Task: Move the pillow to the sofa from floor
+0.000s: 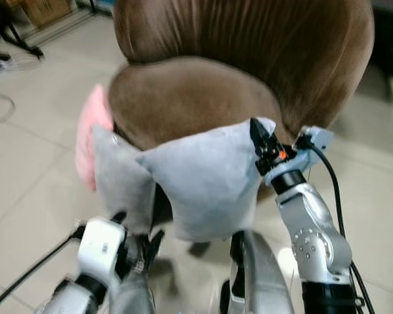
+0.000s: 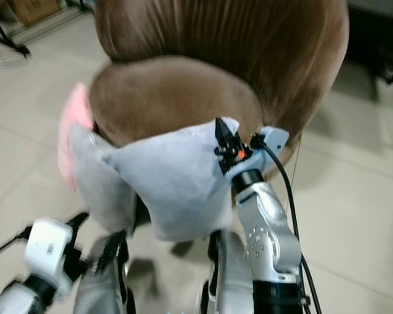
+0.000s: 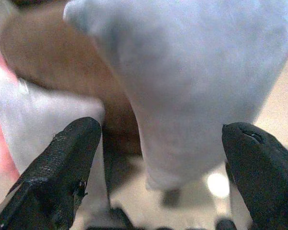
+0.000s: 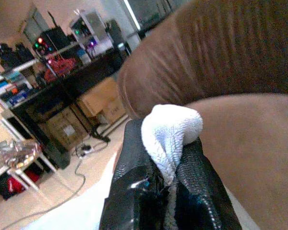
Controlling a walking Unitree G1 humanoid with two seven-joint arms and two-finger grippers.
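A light grey pillow [image 1: 206, 183] hangs in the air in front of the brown sofa seat [image 1: 183, 98], its lower end over the floor. My right gripper [image 1: 261, 140] is shut on the pillow's upper right corner; the right wrist view has the white corner [image 4: 170, 127] pinched between the black fingers [image 4: 134, 163]. My left gripper [image 1: 139, 226] is low at the left, below the pillow, and open. In the left wrist view its fingers [image 3: 62, 167] stand wide apart with the pillow [image 3: 192, 86] ahead of them, not touching it.
A second grey pillow [image 1: 118, 176] and a pink pillow [image 1: 88, 131] lean against the sofa's left side. The tall sofa back [image 1: 249, 33] curves round behind the seat. Cardboard boxes [image 1: 46, 10] and cables [image 1: 0, 98] lie at the far left on the tiled floor [image 1: 33, 190].
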